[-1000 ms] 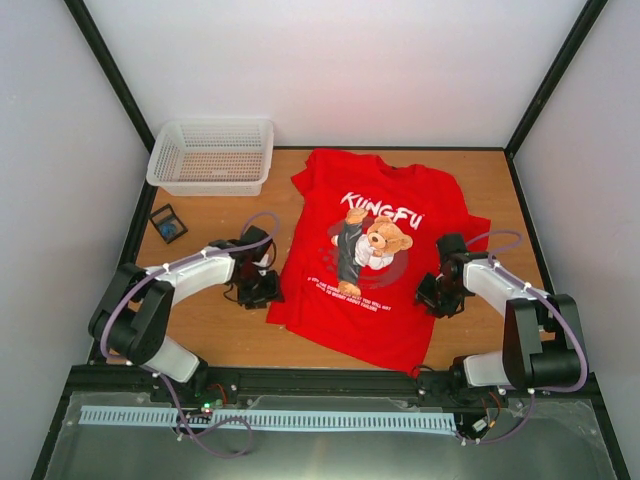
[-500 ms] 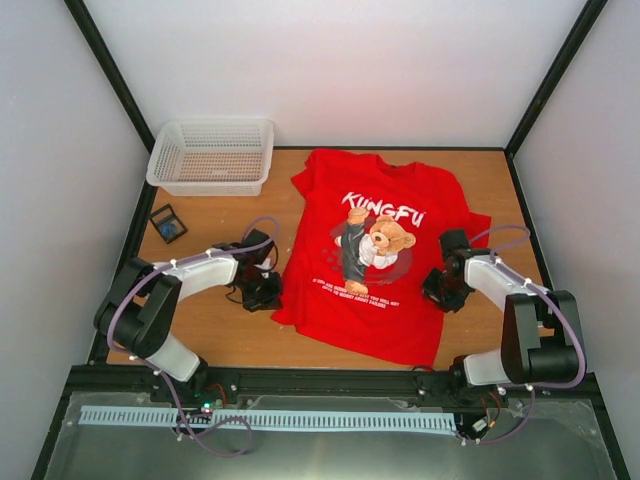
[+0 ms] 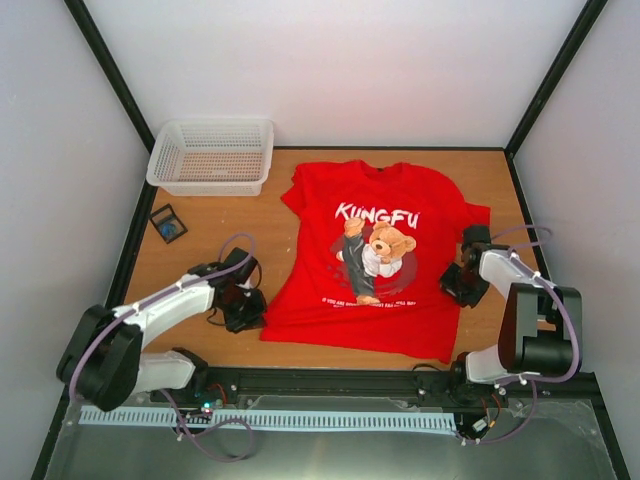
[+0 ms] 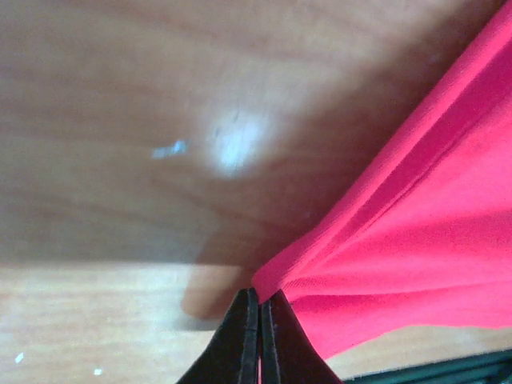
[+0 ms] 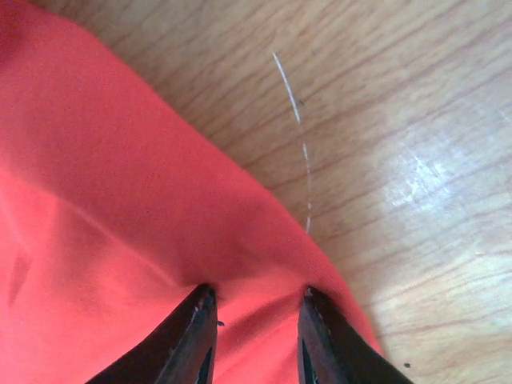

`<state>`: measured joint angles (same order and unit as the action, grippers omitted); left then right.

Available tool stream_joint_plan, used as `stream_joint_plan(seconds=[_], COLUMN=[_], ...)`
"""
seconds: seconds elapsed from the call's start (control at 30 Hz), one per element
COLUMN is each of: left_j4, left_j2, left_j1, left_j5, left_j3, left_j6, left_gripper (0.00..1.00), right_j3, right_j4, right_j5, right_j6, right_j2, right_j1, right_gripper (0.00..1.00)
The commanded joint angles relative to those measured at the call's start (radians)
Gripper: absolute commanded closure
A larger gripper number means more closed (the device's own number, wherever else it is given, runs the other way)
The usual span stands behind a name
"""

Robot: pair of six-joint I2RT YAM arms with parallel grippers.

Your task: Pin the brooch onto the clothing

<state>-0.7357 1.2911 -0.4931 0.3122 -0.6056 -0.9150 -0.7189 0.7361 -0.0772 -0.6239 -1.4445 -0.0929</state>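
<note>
White "KUNGFU" lettering (image 3: 377, 214) on the red T-shirt (image 3: 400, 185)

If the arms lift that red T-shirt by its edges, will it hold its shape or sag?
Probably sag: the red T-shirt creases into folds where the left end effector pinches its edge, so it looks floppy. Pushed, it would likely bunch, as cloth puckers at the right end effector. It seems light, lying thin and flat.

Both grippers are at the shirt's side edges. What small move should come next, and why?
Probably open the left gripper and let go of the T-shirt. It pinches the left edge, the right gripper rests on the cloth near the opposite edge, and the T-shirt lies fairly flat, print up. The brooch sits untouched to the left, nearest that arm.
</note>
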Motion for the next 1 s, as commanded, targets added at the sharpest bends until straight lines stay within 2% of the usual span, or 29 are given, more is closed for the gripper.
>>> stream_joint_plan(seconds=[0.0, 0.13, 0.33, 0.57, 0.63, 0.8, 0.9, 0.97], left_j4=[-0.055, -0.038, -0.056, -0.150, -0.165, -0.104, 0.005, 0.067], left_j2=[-0.088, -0.092, -0.093, -0.123, -0.108, -0.059, 0.017, 0.100], left_j1=[-0.004, -0.004, -0.004, -0.003, -0.002, 0.012, 0.048, 0.089], left_j5=[0.083, 0.113, 0.126, -0.029, -0.084, -0.204, -0.248, -0.272], left_j3=[0.065, 0.084, 0.055, -0.108, -0.173, -0.320, -0.412, -0.489], left_j6=[-0.065, -0.069, -0.073, -0.074, -0.054, 0.025, 0.115, 0.181], left_gripper=[0.99, 0.99, 0.98, 0.54, 0.46, 0.34, 0.34, 0.39], right_j3=[0.026, 0.029, -0.032, -0.109, -0.121, -0.182, -0.241, -0.292], right_j4=[0.034, 0.041, 0.045, 0.012, -0.007, -0.032, -0.051, -0.061], right_j5=[0.013, -0.040, -0.105, -0.269, -0.300, -0.351, -0.350, -0.353], right_j6=[0.028, 0.041, 0.145, 0.278, 0.298, 0.324, 0.324, 0.313], right_j2=[0.054, 0.110, 0.147, 0.170, 0.169, 0.111, 0.062, 0.020], right_j1=[-0.021, -0.020, -0.020, -0.020, -0.019, -0.019, -0.021, -0.021], right_gripper=[0.71, 0.72, 0.68, 0.61, 0.60, 0.54, 0.52, 0.51])
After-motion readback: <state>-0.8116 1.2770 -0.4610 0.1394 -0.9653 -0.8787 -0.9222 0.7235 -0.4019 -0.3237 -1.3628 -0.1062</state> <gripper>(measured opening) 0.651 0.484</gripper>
